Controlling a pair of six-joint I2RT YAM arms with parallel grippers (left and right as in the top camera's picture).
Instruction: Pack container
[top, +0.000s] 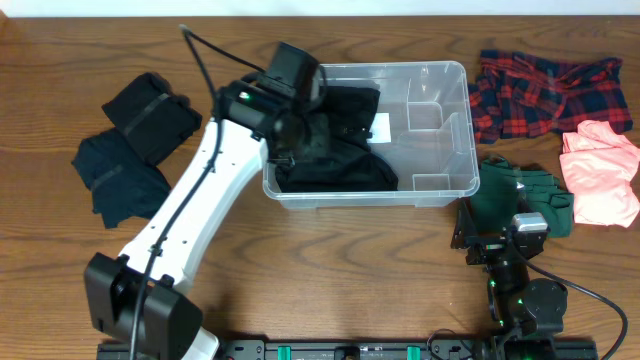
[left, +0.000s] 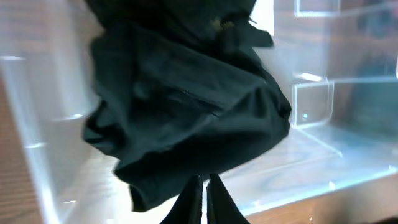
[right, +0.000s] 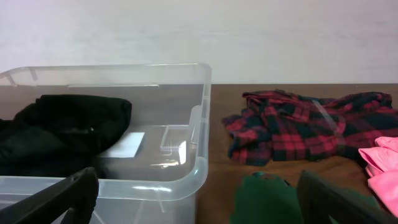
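container is sitting mid-table, a black garment heaped inside; left gripper is hovering over the cloth, tips pressed together on nothing; right gripper is idling spread wide; risk: fabric catching those tips and dragging out over the rim

Two arms at work: my left arm rises from its black base at the near left. Its long white link slants away and to the right, and the wrist is bent over at the far end with a black camera on top. My left gripper points forward and down, its dark fingers pressed together tip to tip. My right arm sits folded low and compact at the near right. My right gripper faces the far side, held level, its two fingers spread wide apart and holding nothing.
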